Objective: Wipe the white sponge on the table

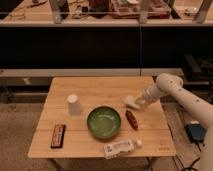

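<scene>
Nothing here can be read by me: the label on the white bottle [119, 148] lying at the near edge of the bench [95, 87] shows only as a pale band with no letters I can make out, the dark flat bar [58, 135] at the left front corner carries marks too faint to tell, and the small reddish packet [131, 120] beside the green bowl [104, 122] gives no wording either; my tool [140, 103] sits at the white sponge [132, 102], right of the bench's middle, and bears no visible sign
</scene>
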Tool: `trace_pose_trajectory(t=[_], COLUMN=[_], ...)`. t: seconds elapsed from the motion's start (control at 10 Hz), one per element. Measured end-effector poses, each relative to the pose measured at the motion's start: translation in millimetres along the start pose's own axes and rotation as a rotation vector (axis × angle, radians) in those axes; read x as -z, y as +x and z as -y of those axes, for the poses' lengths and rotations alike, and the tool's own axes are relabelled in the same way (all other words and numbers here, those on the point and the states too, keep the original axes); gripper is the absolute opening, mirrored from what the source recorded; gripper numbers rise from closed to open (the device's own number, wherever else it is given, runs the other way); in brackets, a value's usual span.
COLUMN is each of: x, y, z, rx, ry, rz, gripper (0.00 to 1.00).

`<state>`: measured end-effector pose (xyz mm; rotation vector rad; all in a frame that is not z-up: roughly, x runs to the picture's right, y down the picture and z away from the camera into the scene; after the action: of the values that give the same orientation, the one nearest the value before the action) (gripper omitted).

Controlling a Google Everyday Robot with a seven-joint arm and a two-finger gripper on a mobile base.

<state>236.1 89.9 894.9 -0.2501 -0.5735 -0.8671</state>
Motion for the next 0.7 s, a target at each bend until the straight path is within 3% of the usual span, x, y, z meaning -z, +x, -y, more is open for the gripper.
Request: trace_pose_trajectory(t=[0.3, 0.7], x=[-1.7, -1.5], y=[12.1, 29.5], z=[-22.1, -0.4], rx=[-0.046, -0.027], ry=[-0.024, -0.049], rz=[0.012, 0.018], gripper=[0.22, 0.24])
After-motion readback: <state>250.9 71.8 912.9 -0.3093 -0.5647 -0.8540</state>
